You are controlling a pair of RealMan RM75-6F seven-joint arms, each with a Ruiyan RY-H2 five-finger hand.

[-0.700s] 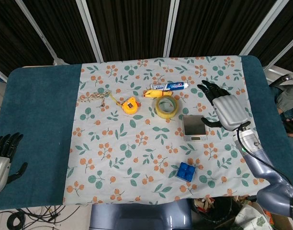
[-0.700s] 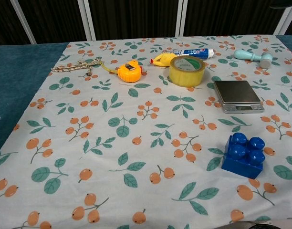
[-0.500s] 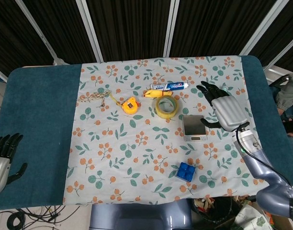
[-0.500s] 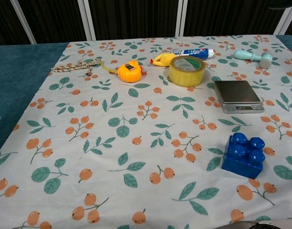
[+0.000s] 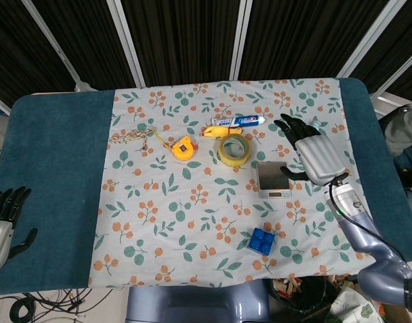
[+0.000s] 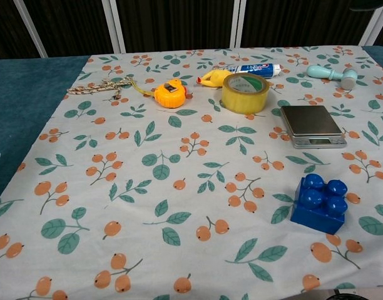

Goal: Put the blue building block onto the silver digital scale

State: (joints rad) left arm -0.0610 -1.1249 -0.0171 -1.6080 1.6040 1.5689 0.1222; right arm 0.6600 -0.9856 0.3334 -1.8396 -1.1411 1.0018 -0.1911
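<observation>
Head view: the right hand [image 5: 318, 153] hovers with fingers spread and empty, right of the silver digital scale [image 5: 272, 178]. The blue building block [image 5: 261, 240] sits lower centre-right on the table [image 5: 58, 168]. The left hand [image 5: 2, 225], lower left, is open too.

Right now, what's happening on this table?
Nothing is being held yet. The right hand hovers open, fingers spread, beside the silver digital scale, whose platform is bare. The blue building block sits untouched on the floral cloth, nearer the robot than the scale. The left hand is open at the table's far left edge, away from everything.
</observation>
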